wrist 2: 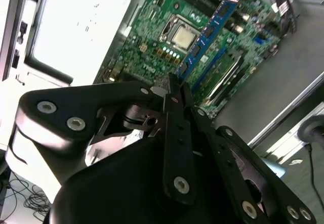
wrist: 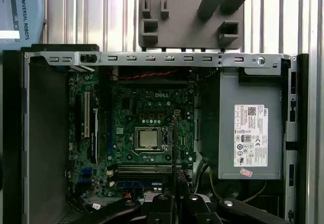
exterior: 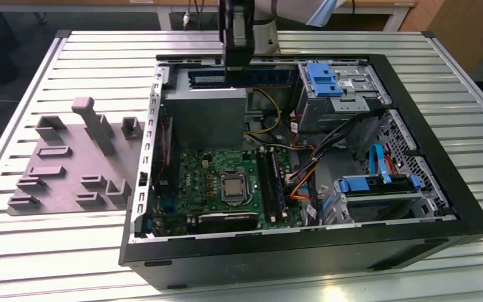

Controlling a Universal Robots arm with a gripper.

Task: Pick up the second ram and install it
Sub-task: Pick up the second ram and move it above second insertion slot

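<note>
Right, your tool (wrist 2: pixel 174 85) is clamped shut on the second ram (wrist 2: pixel 206 36). In the second wrist view both fingers pinch the blue board, and its chip-studded face runs out past the tips.

Over in the exterior view, the tool (exterior: pixel 234 61) hangs at upper centre of the frame. The second ram (exterior: pixel 254 77) sits level right under it, gripped near its middle, with its long axis running from the exterior view's left to its right. Just below in the frame is the grey power supply (exterior: pixel 208 113), and I'd judge the ram is held clear of it.

Now look lower in that frame. The memory slots (exterior: pixel 273 185) lie just right of the processor socket (exterior: pixel 233 187) on the green motherboard (exterior: pixel 193 182), and they run up and down the picture. So your ram sits crosswise to the slots, and they lie toward the lower part of the frame from the tool.

The first wrist view agrees: the second ram (wrist: pixel 173 153), seen edge-on, crosses the memory slots (wrist: pixel 144 169) squarely. One slot there seems to carry a seated blue stick (wrist: pixel 135 183), though I can't be sure.

All of it sits inside the open computer case (exterior: pixel 309 246) on the slatted table (exterior: pixel 57 264).
</note>
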